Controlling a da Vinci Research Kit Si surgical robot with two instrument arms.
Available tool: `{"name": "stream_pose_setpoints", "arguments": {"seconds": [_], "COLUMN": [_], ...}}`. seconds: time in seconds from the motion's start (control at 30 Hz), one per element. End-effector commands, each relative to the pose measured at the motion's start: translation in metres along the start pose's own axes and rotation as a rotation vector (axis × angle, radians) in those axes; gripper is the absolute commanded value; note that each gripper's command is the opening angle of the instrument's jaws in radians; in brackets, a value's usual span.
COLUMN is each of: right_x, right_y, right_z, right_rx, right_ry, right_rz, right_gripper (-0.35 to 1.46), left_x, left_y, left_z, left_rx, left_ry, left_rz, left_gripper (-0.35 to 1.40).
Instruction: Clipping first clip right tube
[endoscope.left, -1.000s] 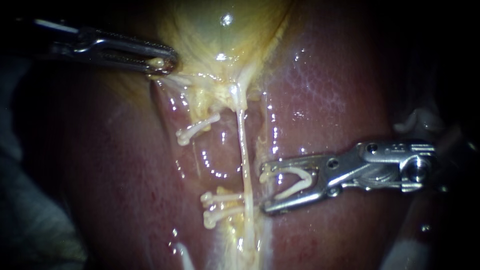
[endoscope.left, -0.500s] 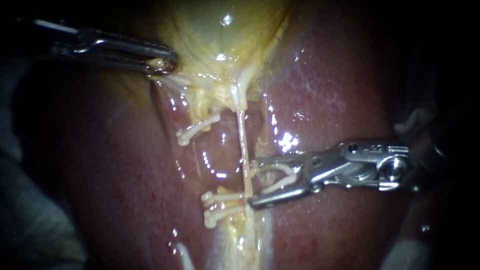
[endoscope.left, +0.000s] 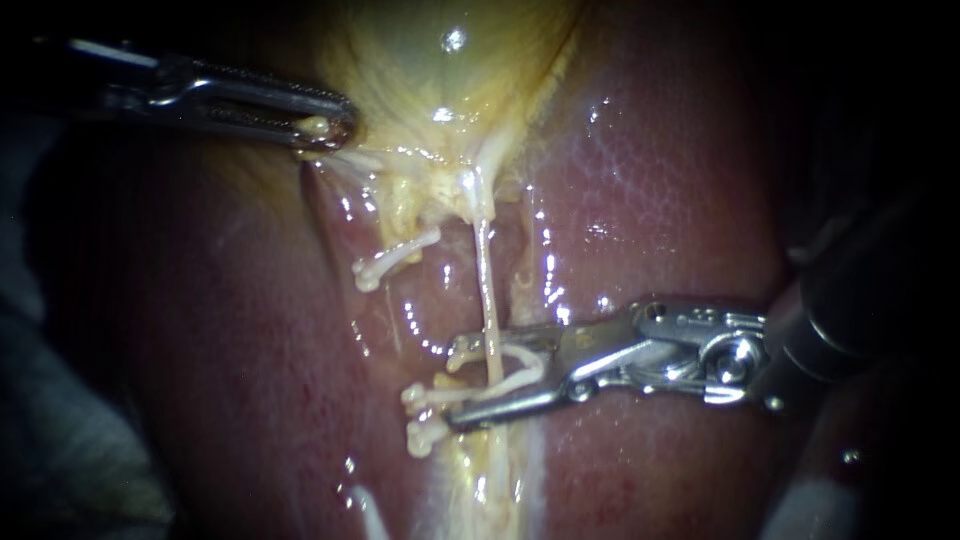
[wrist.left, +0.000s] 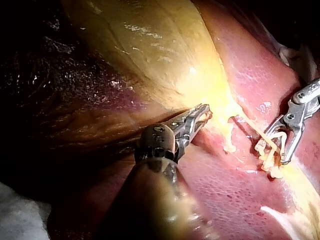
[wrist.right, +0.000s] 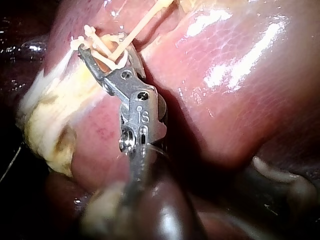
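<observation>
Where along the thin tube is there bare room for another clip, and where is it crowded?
Free: thin pale tube from yellow gallbladder down to the right instrument, whose jaws hold an open white clip. Crowded: below, beside two white clips.

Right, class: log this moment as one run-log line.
left instrument: jaws shut on gallbladder | right instrument: open clip in jaws, straddling right tube | clip not yet closed

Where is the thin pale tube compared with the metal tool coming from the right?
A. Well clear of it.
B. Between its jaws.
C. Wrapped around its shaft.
B: the tube runs between the jaws of the right instrument, inside the open clip they hold.
</observation>
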Motion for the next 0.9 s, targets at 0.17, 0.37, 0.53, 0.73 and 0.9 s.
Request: {"name": "stream_pose_setpoints", "arguments": {"seconds": [0.17,0.37,0.53,0.73,0.9], "right_x": [0.0012,0.0018,0.0018,0.0019,0.0021], "right_y": [-0.0016,-0.0028,-0.0031,-0.003,-0.003], "right_z": [-0.0003,-0.0002,-0.0005,-0.0006,-0.0007], "right_rx": [0.045,0.087,0.134,0.16,0.146], "right_ry": [0.03,0.038,0.024,0.004,0.013], "right_rz": [0.03,0.062,0.093,0.13,0.138], "right_gripper": [0.5,0.49,0.42,0.21,0.04], "left_x": [0.0,0.0,0.0,0.0,0.0], "left_y": [0.0,0.0,0.0,0.0,0.0], "left_z": [0.0,0.0,0.0,0.0,0.0], "left_rx": [0.0,0.0,0.0,0.0,0.0], "left_ry": [0.0,0.0,0.0,0.0,0.0], "left_rz": [0.0,0.0,0.0,0.0,0.0], "left_gripper": [-0.35,-0.35,-0.35,-0.35,-0.35]}}
